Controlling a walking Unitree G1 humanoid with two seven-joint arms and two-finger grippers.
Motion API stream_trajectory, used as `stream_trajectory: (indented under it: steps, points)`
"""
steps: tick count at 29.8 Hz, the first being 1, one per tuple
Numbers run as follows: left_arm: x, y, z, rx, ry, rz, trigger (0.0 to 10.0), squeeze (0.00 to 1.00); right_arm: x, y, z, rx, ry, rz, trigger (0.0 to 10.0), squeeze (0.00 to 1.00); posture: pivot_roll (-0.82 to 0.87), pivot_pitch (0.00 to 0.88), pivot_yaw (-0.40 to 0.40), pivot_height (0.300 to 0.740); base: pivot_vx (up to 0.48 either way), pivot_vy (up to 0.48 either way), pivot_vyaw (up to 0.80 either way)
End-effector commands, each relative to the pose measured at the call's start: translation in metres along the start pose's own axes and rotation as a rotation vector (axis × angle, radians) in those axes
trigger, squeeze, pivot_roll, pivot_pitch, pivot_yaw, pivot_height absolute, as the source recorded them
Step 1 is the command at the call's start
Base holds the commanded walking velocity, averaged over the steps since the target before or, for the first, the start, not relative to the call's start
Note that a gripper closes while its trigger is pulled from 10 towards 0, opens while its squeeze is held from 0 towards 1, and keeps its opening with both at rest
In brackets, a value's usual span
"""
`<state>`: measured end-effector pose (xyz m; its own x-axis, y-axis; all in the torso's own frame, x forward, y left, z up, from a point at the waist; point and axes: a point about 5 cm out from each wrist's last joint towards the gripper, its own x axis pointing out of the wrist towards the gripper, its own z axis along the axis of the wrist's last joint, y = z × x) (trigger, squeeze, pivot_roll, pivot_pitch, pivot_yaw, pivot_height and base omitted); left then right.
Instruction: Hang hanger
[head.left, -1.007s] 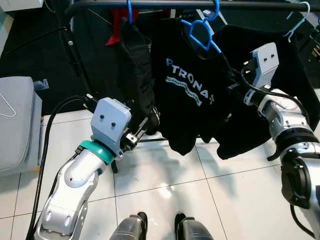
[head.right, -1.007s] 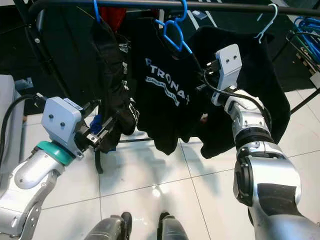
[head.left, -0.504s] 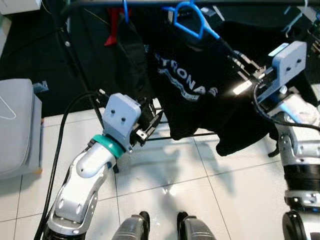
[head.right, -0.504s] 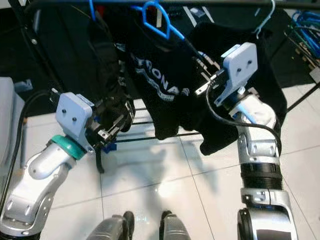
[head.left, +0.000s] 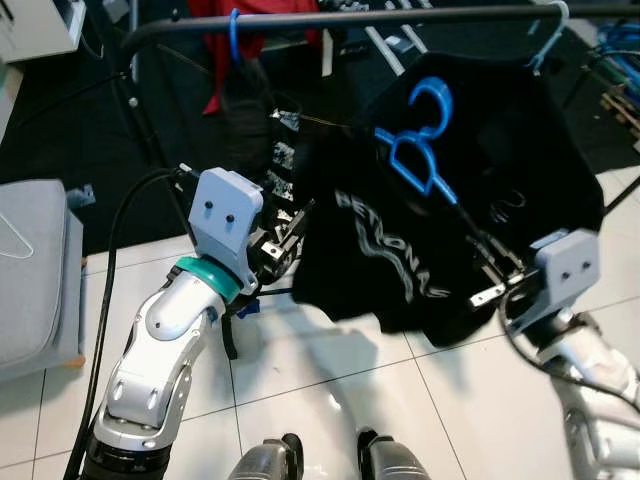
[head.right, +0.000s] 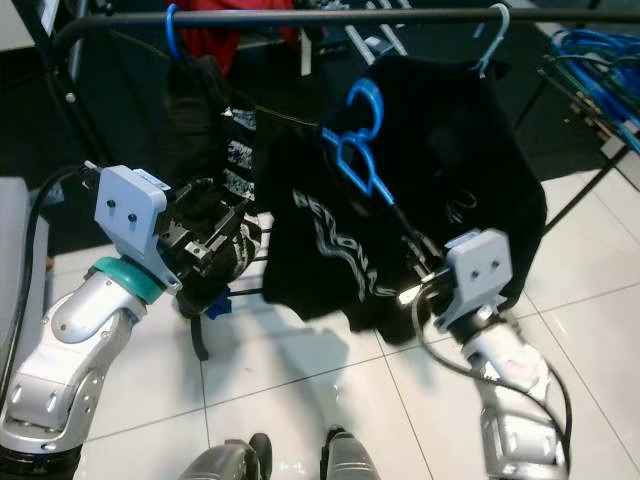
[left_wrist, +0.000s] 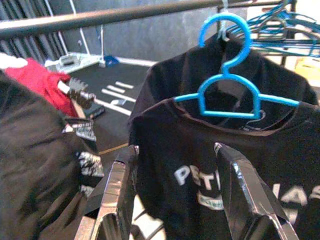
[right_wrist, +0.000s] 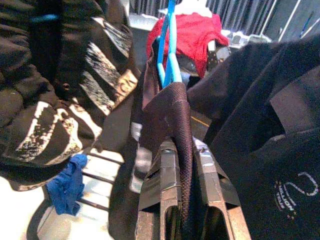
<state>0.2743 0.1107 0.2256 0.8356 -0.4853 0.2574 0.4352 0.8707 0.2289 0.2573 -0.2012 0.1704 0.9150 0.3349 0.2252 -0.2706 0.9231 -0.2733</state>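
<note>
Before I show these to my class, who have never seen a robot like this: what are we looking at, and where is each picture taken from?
It is a humanoid robot at a clothes rail. Two pictures come from its head, looking down past its silver arms; two come from cameras on its wrists. The right gripper pinches the shoulder of a black printed T-shirt that sits on a blue hanger, whose hook is below the rail, not yet on it. The left gripper, fingers apart, holds nothing and faces the shirt. Other dark garments and something red already hang there. White floor tiles lie below.
</note>
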Motion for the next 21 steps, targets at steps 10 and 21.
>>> stream_trajectory:
  steps: [10, 21]
  points:
    - [0.01, -0.013, -0.015, -0.02, 0.025, -0.026, 10.0, 0.0, 0.018, 0.021, 0.041, -0.087, -0.111, 0.019, 10.0, 0.0, -0.18, 0.072, 0.087, 0.74, 0.0, 0.0, 0.0]
    - [0.028, -0.008, -0.016, -0.011, 0.003, 0.088, 10.0, 0.0, 0.001, 0.046, 0.031, -0.073, -0.061, 0.076, 10.0, 0.0, -0.19, 0.079, 0.081, 0.74, 0.0, 0.0, 0.0]
